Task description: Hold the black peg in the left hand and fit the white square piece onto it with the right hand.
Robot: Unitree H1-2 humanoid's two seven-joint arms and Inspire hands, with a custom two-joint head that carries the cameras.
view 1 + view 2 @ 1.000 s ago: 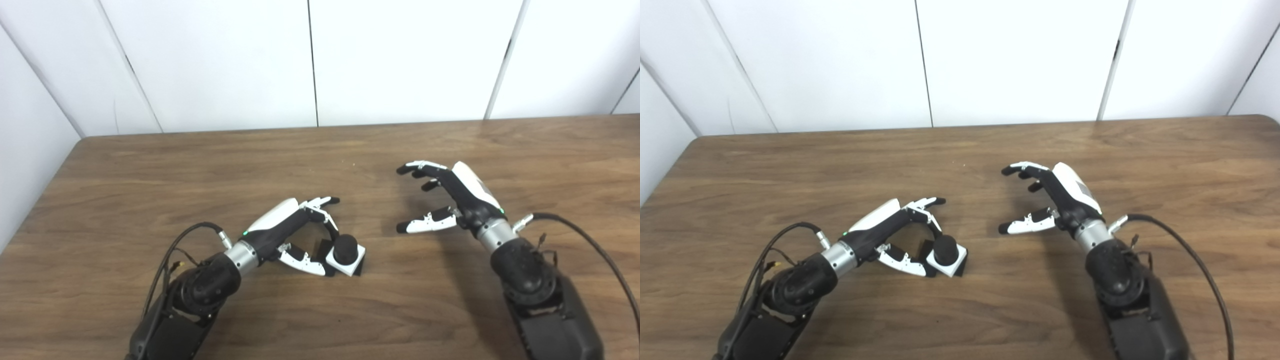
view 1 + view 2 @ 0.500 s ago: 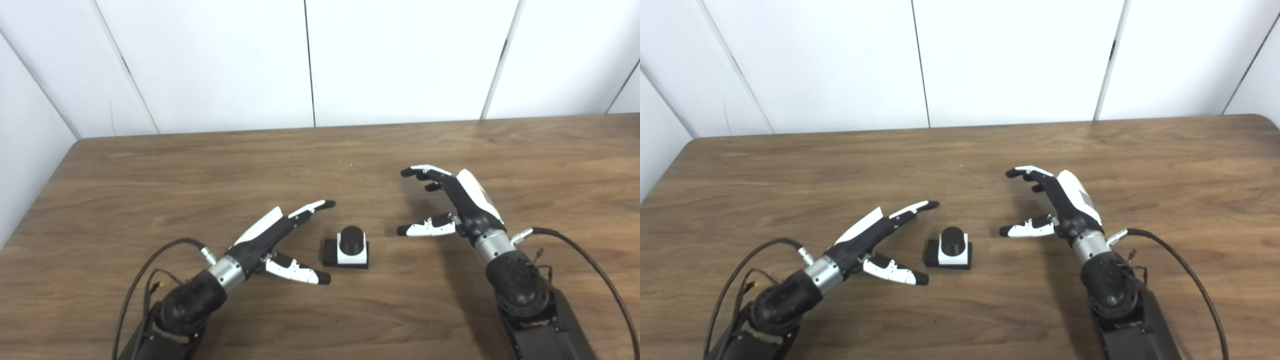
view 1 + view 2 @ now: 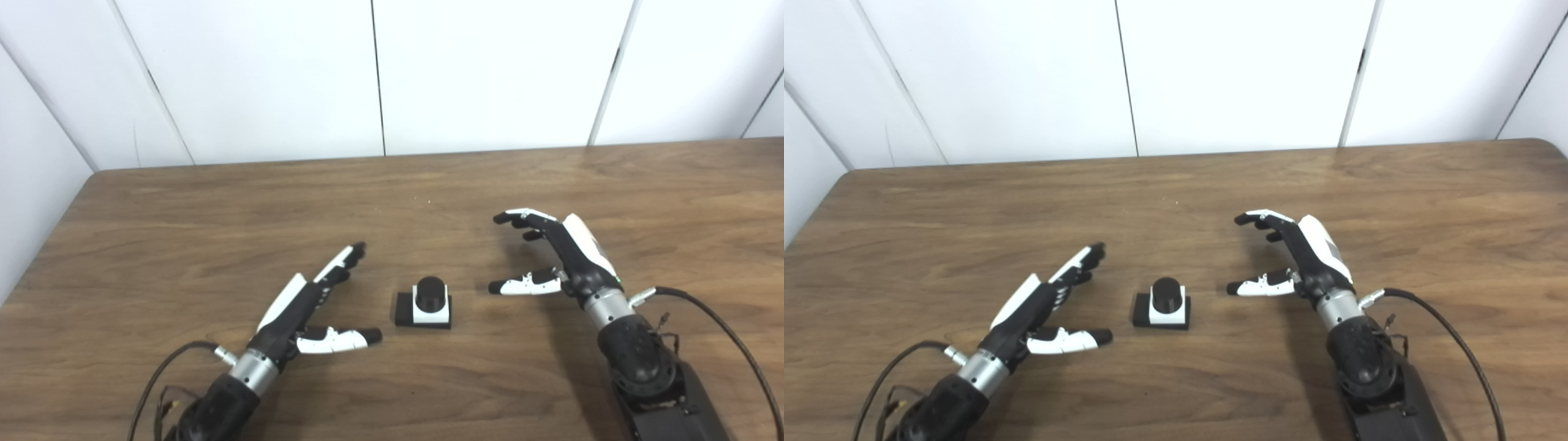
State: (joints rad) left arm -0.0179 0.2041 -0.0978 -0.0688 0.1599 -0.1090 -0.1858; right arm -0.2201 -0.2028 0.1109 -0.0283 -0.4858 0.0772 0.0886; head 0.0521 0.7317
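Resting on the brown wooden table (image 3: 184,233), the white square piece (image 3: 430,310) sits seated over the round black peg (image 3: 430,293) on its black base. The left hand (image 3: 306,309) and right hand (image 3: 560,257) flank it, both spread and empty. Assembly appears complete; the remaining move calls only for retracting both arms.

We see a bare test room or lab: a brown wood-grain table (image 3: 184,208) set against plain white wall panels (image 3: 257,79).
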